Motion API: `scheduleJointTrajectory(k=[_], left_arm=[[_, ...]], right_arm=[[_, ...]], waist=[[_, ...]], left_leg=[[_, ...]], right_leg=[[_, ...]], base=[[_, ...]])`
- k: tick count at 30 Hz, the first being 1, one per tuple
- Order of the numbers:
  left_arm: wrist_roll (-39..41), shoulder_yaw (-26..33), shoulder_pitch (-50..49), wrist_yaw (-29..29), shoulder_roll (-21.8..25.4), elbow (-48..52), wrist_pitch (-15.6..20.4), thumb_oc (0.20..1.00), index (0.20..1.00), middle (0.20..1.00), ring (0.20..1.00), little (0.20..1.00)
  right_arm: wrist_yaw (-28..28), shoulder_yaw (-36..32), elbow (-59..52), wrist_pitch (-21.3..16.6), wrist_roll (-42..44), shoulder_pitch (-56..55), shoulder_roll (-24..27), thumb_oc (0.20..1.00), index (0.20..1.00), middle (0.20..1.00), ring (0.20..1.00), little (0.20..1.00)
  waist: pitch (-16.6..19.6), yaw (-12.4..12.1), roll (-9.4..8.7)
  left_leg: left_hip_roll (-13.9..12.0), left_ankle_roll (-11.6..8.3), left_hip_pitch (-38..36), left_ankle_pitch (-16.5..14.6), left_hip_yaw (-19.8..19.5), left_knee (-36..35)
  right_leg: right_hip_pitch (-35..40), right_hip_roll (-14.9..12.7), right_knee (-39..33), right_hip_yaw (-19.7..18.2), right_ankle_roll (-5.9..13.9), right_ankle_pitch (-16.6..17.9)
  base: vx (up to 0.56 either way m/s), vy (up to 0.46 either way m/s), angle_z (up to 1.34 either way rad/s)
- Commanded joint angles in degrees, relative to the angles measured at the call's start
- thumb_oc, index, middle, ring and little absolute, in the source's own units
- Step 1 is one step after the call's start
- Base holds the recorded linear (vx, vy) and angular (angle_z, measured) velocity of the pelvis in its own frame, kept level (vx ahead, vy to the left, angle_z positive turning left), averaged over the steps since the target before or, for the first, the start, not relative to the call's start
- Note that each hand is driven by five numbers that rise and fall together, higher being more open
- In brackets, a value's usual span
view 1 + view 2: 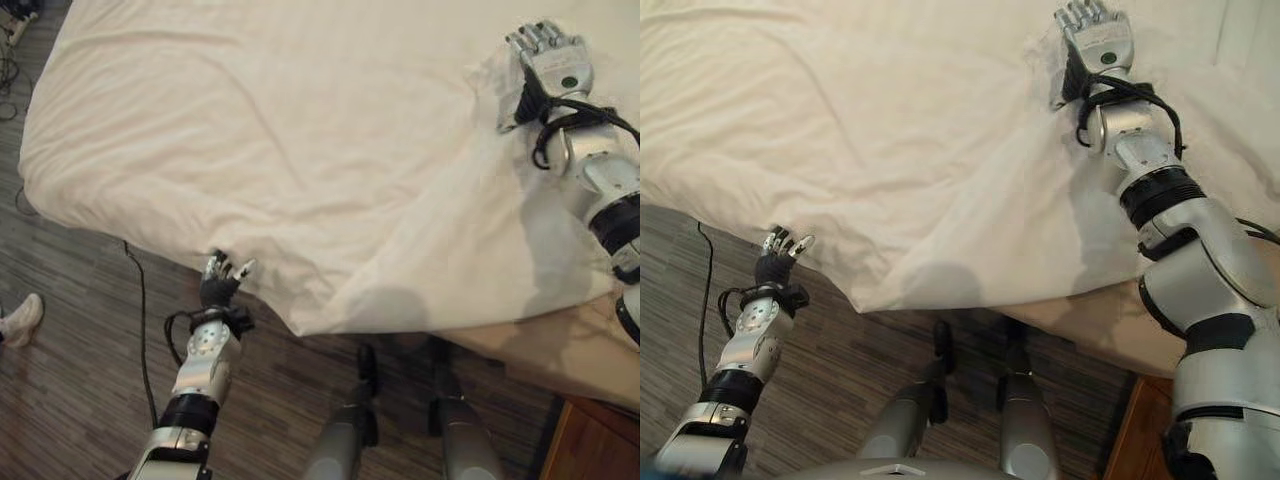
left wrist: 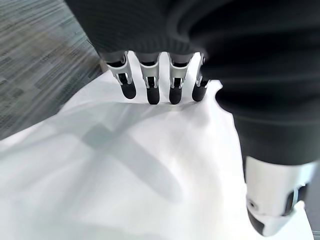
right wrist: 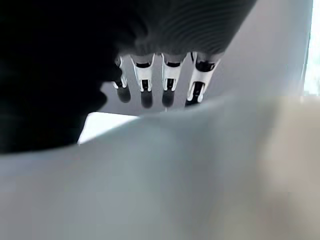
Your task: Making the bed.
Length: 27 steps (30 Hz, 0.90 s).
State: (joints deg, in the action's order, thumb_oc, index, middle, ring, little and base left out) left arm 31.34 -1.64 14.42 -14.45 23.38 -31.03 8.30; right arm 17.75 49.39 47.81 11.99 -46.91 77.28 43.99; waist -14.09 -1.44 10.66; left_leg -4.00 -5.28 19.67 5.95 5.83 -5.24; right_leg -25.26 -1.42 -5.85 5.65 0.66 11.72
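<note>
A white sheet (image 1: 300,150) covers the bed, wrinkled, with a folded corner (image 1: 310,322) hanging over the near edge. My left hand (image 1: 222,282) is at the bed's near edge, just left of that corner. Its fingers (image 2: 150,82) are straight and open, their tips over the sheet's edge (image 2: 125,165). My right hand (image 1: 550,60) lies palm down on top of the sheet at the far right, where the cloth puckers beside it (image 1: 488,75). Its fingers (image 3: 170,85) are straight, and a ridge of sheet (image 3: 200,150) rises along the hand's left side.
Bare mattress (image 1: 540,345) shows below the sheet at the near right. A wooden piece of furniture (image 1: 590,440) stands at the lower right. A person's white shoe (image 1: 20,318) is on the wood-pattern floor (image 1: 70,400) at the left. A power strip (image 1: 20,25) lies at the top left.
</note>
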Motion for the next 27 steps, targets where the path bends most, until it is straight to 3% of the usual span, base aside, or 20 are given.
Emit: scheduleJointTrajectory(k=[1, 13, 19, 20, 21, 24, 25, 27], left_arm=[[1.1, -0.3, -0.3, -0.1, 1.3, 1.8, 3.4, 1.000, 1.000, 1.000, 1.000, 1.000], [2.7, -0.5, 0.0, 0.4, 0.7, 4.6, 3.5, 1.000, 1.000, 1.000, 1.000, 1.000], [3.8, -1.6, 1.1, 0.3, 0.7, 3.1, 3.4, 1.000, 1.000, 1.000, 1.000, 1.000], [4.7, -1.5, 1.1, 0.1, 0.3, 2.8, 3.4, 1.000, 1.000, 1.000, 1.000, 1.000], [4.5, -1.5, 1.2, 0.2, 0.2, 2.6, 3.2, 1.000, 1.000, 1.000, 1.000, 1.000], [4.1, -1.4, 1.3, -0.2, 0.2, 1.0, 2.9, 1.000, 1.000, 1.000, 1.000, 1.000], [3.7, -1.3, 1.0, -0.3, 0.3, 0.8, 2.8, 1.000, 1.000, 1.000, 1.000, 1.000], [4.0, -1.1, 0.7, -0.5, 0.4, 1.1, 2.8, 1.000, 1.000, 1.000, 1.000, 1.000]], right_arm=[[0.5, 1.1, 0.8, 1.7, -7.0, 7.8, -1.2, 1.000, 1.000, 1.000, 1.000, 1.000], [0.2, -2.2, -1.3, 2.6, -3.7, 6.5, -1.3, 1.000, 1.000, 1.000, 1.000, 1.000], [0.0, -0.7, 4.6, 2.8, 0.5, 8.0, -5.2, 1.000, 1.000, 1.000, 1.000, 1.000], [-1.4, -0.3, 5.4, 2.9, 0.6, 7.5, -6.6, 0.545, 0.545, 0.545, 0.545, 0.545], [-1.9, -0.1, 5.8, 3.0, 0.5, 7.3, -7.4, 0.200, 0.200, 0.200, 0.200, 0.200], [-1.8, -1.6, 5.1, 3.1, 3.9, 6.6, -9.6, 0.200, 0.200, 0.200, 0.200, 0.200], [-1.3, -2.3, 2.7, 2.8, 5.5, 6.6, -9.7, 0.200, 0.200, 0.200, 0.200, 0.200], [-0.2, -4.6, -0.6, 2.4, 8.4, 6.6, -9.6, 0.200, 0.200, 0.200, 0.200, 0.200]], waist=[[0.8, 0.6, -2.17], [1.0, 1.3, -2.68], [-0.7, 0.1, -3.44], [-1.0, -0.3, -3.72], [-1.0, -0.5, -3.96], [-1.2, -1.0, -4.68], [-1.4, -1.3, -5.16], [-1.4, -1.2, -5.81]], left_leg=[[-4.0, -6.21, 1.2, 2.9, 1.6, 0.2], [-4.3, -6.07, 1.8, 2.4, 2.6, 0.2], [-4.7, -6.54, 6.5, 3.5, 2.8, 0.2], [-4.8, -6.71, 6.9, 3.5, 2.3, 0.2], [-4.7, -6.78, 7.5, 3.9, 1.9, 0.2], [-4.2, -6.72, 5.8, 3.9, -1.0, 0.2], [-3.4, -6.67, 4.2, 3.1, -4.1, 0.2], [-3.0, -6.12, 3.0, 1.9, -5.5, 0.2]], right_leg=[[3.8, -3.5, 0.9, 1.0, 4.28, -8.9], [2.4, -3.5, 0.9, 0.7, 4.13, -7.9], [-2.7, -2.3, 0.9, 0.0, 4.69, -6.1], [-3.0, -1.9, 0.9, -0.2, 4.72, -6.3], [-3.4, -1.6, 0.9, -0.5, 4.59, -6.1], [-2.6, -0.6, 0.9, -1.7, 4.06, -6.3], [-1.6, -0.5, 0.9, -2.3, 3.77, -6.7], [-0.8, -0.6, 0.9, -2.8, 3.66, -6.7]], base=[[0.00, 0.035, 0.01], [0.00, 0.000, -0.01], [-0.03, -0.044, -0.09], [-0.01, -0.083, -0.08], [0.02, -0.078, -0.09], [0.06, 0.003, -0.06], [0.04, 0.031, -0.15], [0.03, 0.024, -0.21]])
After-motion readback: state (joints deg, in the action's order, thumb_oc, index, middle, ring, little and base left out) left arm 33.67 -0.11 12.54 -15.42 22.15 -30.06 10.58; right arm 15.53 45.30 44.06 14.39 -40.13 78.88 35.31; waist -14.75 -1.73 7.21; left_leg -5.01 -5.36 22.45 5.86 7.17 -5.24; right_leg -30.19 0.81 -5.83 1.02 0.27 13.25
